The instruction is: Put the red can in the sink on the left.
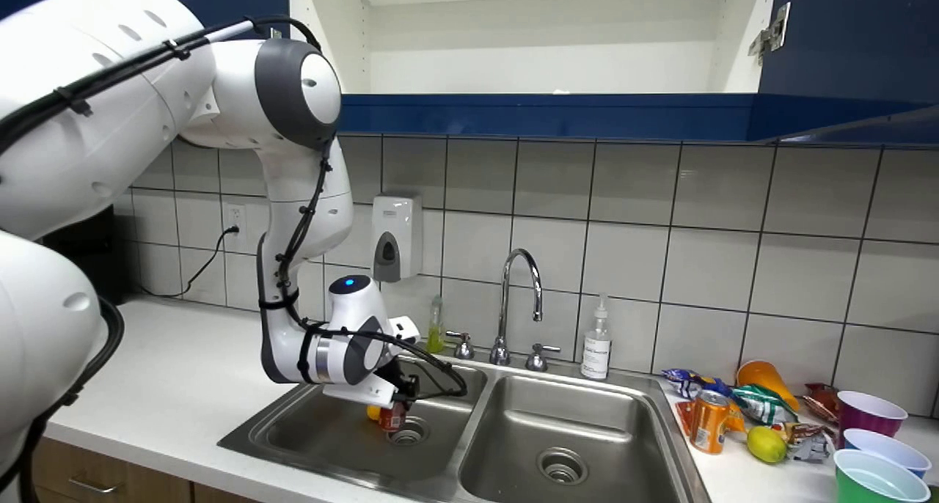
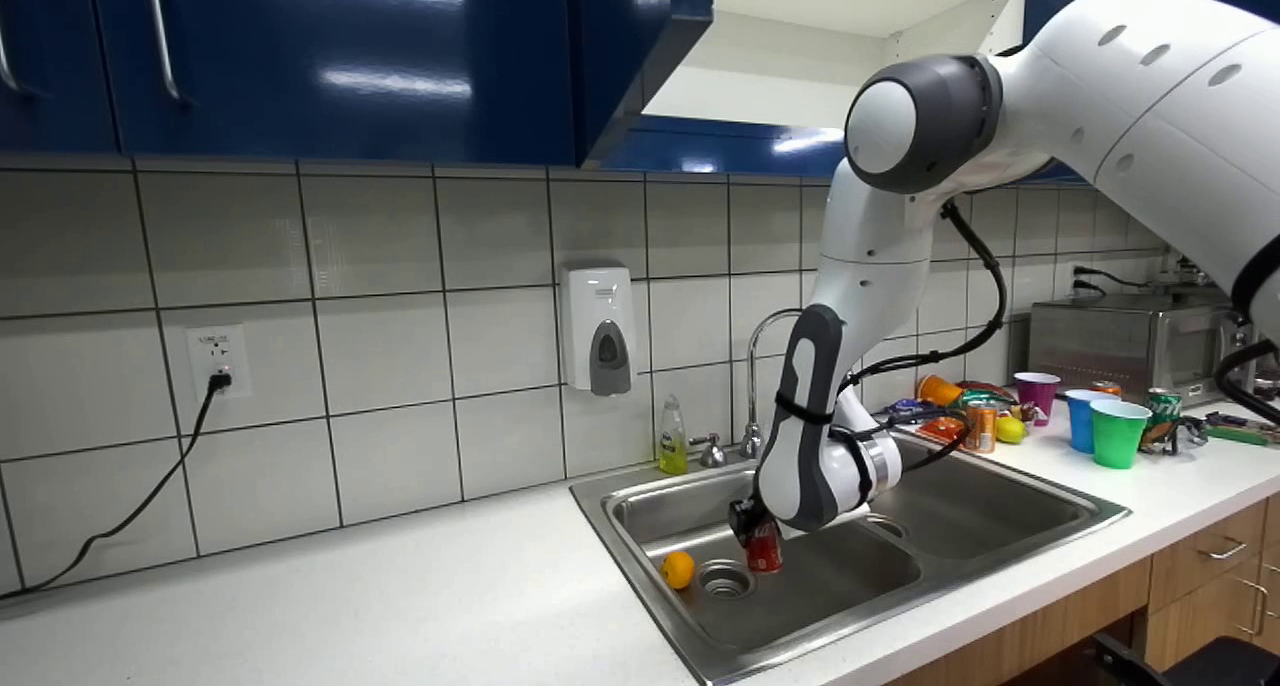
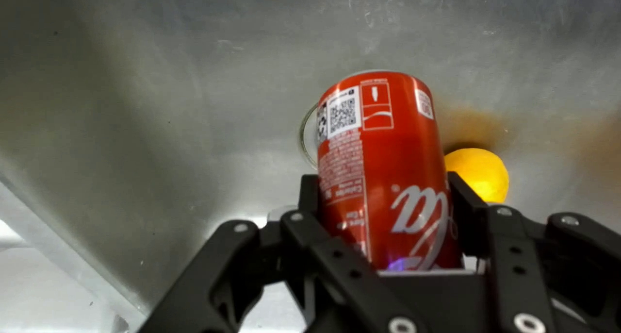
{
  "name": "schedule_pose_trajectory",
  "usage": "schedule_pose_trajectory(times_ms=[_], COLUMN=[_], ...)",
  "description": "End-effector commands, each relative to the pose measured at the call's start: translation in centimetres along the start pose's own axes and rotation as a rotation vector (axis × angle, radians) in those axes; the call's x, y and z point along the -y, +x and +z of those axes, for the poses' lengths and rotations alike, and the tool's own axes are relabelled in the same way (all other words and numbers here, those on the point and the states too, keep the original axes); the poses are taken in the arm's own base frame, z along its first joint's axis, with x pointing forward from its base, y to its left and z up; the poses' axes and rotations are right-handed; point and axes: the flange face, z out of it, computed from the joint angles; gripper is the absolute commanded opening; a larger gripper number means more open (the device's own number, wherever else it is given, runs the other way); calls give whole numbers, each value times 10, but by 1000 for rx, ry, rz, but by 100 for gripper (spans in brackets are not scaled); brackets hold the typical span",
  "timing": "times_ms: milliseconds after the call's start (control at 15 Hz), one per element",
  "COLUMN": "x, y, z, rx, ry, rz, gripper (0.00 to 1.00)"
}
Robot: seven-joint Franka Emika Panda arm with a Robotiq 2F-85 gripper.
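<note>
The red can [image 3: 383,143] is between the two fingers of my gripper [image 3: 383,187], which is shut on its sides. In both exterior views the can [image 1: 393,419] [image 2: 764,549] points down from the gripper [image 1: 402,391] [image 2: 750,519], slightly tilted, inside the outline of the left sink basin [image 1: 315,430] [image 2: 820,581]. It is beside the drain [image 2: 725,579] and partly covers it in the wrist view. I cannot tell whether the can's lower end touches the basin floor. Its upper end is hidden by the gripper.
An orange fruit [image 2: 677,569] lies in the same basin, close to the can. A divider separates the right basin [image 1: 623,444]. The faucet [image 1: 506,305] and soap bottles stand behind. An orange can [image 1: 709,422], snack bags and cups [image 1: 877,481] are on the counter at right.
</note>
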Motion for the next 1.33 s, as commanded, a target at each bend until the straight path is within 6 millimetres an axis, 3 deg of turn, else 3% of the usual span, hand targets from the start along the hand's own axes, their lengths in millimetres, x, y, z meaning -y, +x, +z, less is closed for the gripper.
schedule_pose_trajectory(times_ms=[0, 1267], x=[-5, -5], y=[1, -16], z=[11, 57], rx=[-10, 20], ry=[4, 1], rz=[-14, -21], gripper=[38, 38])
